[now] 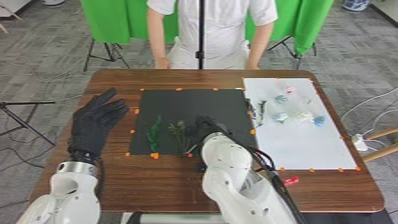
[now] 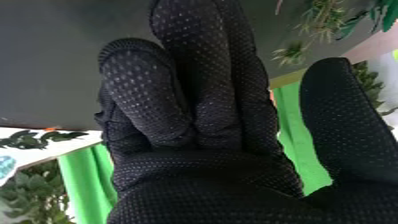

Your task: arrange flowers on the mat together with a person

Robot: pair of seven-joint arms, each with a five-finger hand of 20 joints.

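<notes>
Fingers [image 2: 200, 65] side by side, thumb [image 2: 338, 115] apart, pinching nothing, the right hand [image 1: 210, 125] near centre should lift clear of the leafy stems [image 1: 177, 132] on the mat [image 1: 182, 106], lower left, before gently taking flowers [image 1: 304, 117] at right.

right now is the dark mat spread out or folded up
Spread out: in the head view the dark mat lies flat, with small orange markers along its straight edges.

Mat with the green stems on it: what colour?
The mat is plain, very dark grey, near black; head view shows best.
</notes>
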